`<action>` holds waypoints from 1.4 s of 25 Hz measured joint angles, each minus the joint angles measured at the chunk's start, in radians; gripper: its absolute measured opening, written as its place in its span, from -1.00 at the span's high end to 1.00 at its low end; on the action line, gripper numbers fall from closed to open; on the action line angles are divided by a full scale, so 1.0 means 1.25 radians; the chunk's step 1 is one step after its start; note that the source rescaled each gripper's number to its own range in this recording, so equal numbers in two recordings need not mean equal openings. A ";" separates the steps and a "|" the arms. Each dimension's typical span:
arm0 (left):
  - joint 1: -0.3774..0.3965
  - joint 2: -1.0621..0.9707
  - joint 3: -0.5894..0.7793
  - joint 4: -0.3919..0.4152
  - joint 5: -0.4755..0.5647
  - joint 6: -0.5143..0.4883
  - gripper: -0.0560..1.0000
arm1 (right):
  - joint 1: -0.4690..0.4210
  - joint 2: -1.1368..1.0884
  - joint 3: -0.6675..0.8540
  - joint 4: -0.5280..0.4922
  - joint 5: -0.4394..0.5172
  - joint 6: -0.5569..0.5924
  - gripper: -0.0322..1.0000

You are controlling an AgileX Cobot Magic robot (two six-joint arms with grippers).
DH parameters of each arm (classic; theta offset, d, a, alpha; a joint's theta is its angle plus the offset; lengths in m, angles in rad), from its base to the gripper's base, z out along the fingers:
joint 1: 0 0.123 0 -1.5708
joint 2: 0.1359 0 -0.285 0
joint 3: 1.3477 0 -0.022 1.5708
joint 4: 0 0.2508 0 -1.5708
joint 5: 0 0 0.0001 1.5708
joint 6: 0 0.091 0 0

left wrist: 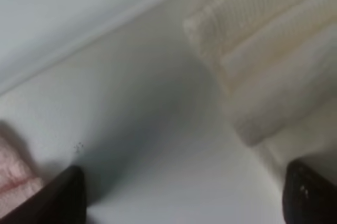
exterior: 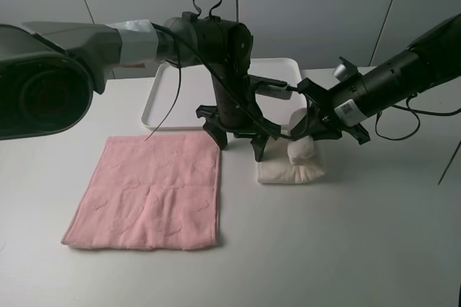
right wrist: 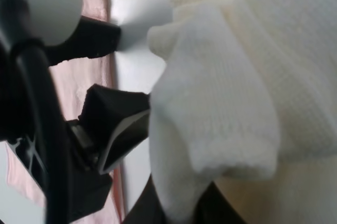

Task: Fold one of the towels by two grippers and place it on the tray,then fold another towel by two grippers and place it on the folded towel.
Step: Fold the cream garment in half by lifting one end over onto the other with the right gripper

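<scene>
A pink towel (exterior: 148, 192) lies flat on the table at the left. A cream white towel (exterior: 292, 168) lies partly folded right of it. My right gripper (exterior: 308, 140) is shut on a bunched fold of the white towel (right wrist: 221, 103) and holds it a little above the rest. My left gripper (exterior: 239, 141) is open and empty, pointing down at the bare table between the two towels; its fingertips (left wrist: 63, 197) straddle bare table, with the white towel (left wrist: 274, 50) just beyond them. The white tray (exterior: 162, 101) stands behind the left arm.
The left arm's body hides part of the tray. The pink towel's edge (left wrist: 13, 184) lies close to one left fingertip. A black cable hangs from the left arm over the tray and the pink towel. Bare table stretches in front of both towels.
</scene>
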 joint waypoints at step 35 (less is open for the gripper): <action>0.140 0.004 -0.248 -0.081 0.048 0.070 -0.95 | 0.037 0.000 0.000 0.146 -0.010 -0.054 -0.07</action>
